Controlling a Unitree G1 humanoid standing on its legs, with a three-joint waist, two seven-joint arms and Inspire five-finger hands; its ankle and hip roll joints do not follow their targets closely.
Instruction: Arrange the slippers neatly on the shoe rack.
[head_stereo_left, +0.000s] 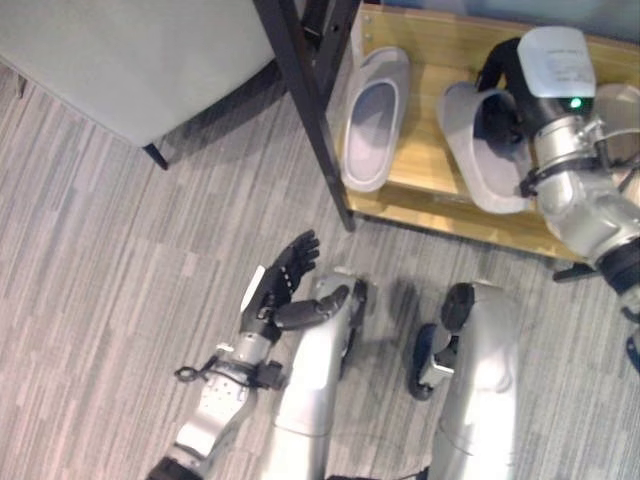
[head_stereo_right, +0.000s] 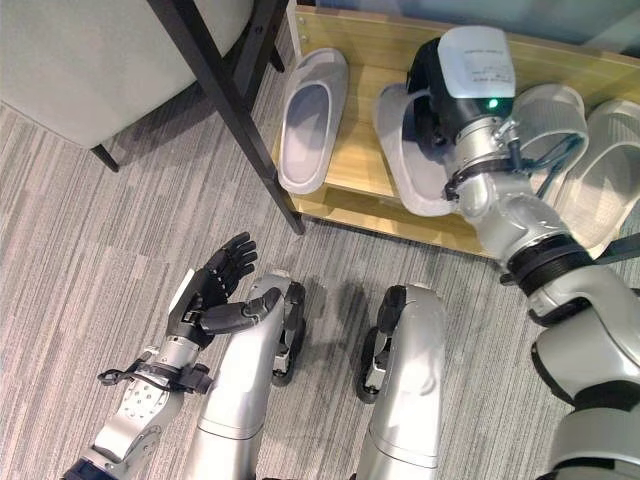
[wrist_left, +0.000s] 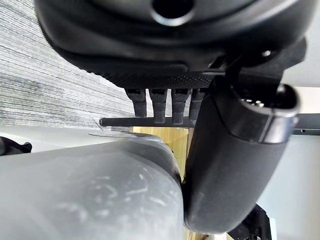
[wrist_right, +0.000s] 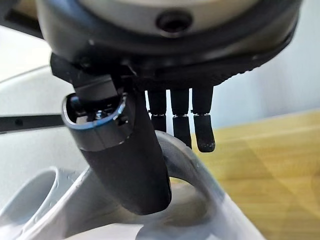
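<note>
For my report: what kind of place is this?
Probably an indoor entryway or office corner: grey striped carpet, a low wooden shoe rack with grey slippers, and a chair beside it. The right robot hand touches one slipper.

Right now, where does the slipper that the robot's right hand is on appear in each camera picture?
Left eye view: slipper upper right, on the wooden shoe rack, under the right hand.
Right eye view: top centre, right of the other slipper.
Right wrist view: its grey strap fills the bottom, thumb over it.
Left wrist view: cannot tell.
Shared landmark: the rack's yellow wood.
</note>
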